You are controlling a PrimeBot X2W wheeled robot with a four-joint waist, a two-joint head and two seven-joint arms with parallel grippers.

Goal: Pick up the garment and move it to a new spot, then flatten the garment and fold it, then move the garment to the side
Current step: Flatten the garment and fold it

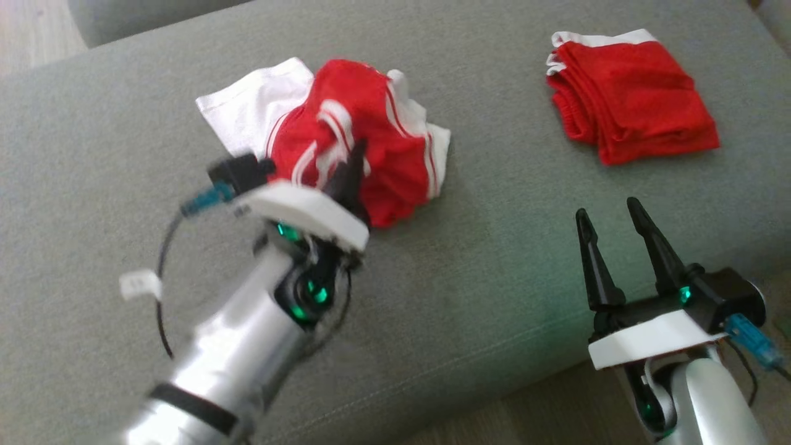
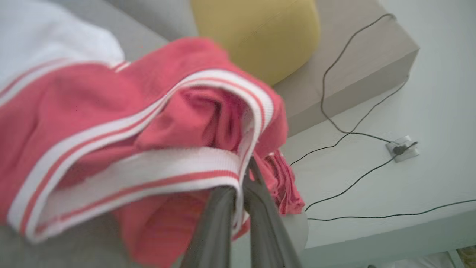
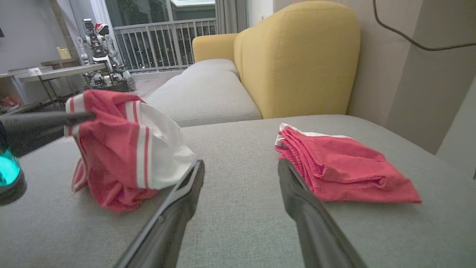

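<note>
Head view: left end effector (image 1: 353, 162) blurred, tips buried, clamped on crumpled garment (image 1: 371, 111); right end effector (image 1: 607, 211) wide, empty.

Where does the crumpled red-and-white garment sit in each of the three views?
Head view: garment, upper centre-left.
Left wrist view: garment across left and centre, close up.
Right wrist view: garment, left of centre.
Shared landmark: left gripper, shut on its striped trim.

Probably a home living room: yellow sofa (image 3: 297, 56), grey seat cushion (image 3: 208, 93), balcony railing (image 3: 163, 41).
</note>
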